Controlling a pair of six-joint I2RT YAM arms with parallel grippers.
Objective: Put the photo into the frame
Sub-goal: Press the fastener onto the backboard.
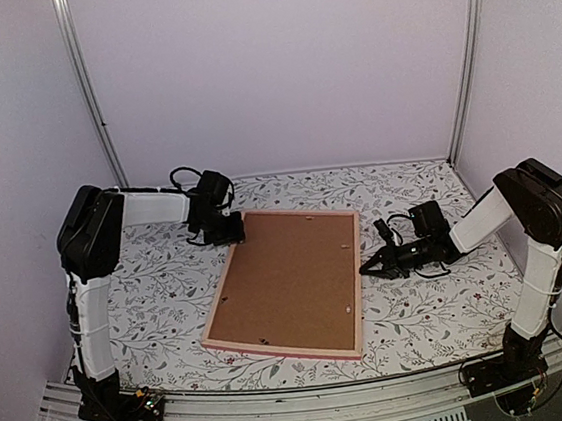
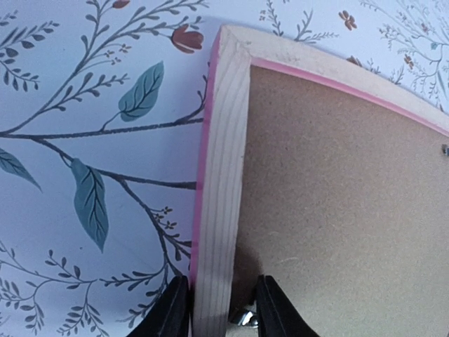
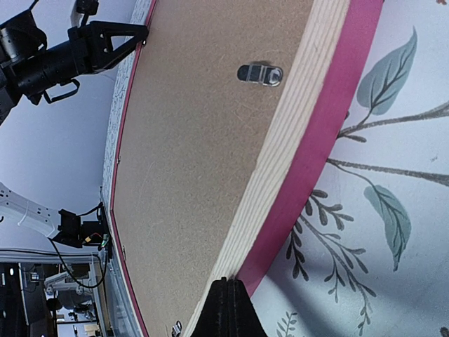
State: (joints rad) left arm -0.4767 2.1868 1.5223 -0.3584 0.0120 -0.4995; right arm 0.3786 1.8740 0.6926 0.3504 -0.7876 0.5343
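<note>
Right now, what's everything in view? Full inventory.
frame: one, pink edges and bare wood back, face down mid-table
backing board: one, brown, inside the frame
clips: several, silvery, along the board's edges
tablecloth: one, white with leaf-and-flower print, covering the table
walls: three, white, around the table
photo: none visible
left pincer: one, black, jaws apart astride the frame's rail near its far-left corner
right pincer: one, black, shut, tip at the frame's right rail

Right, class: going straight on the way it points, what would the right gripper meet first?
Probably the frame, at its wooden side rail: the shut right gripper points at it; the gap is unclear.
</note>
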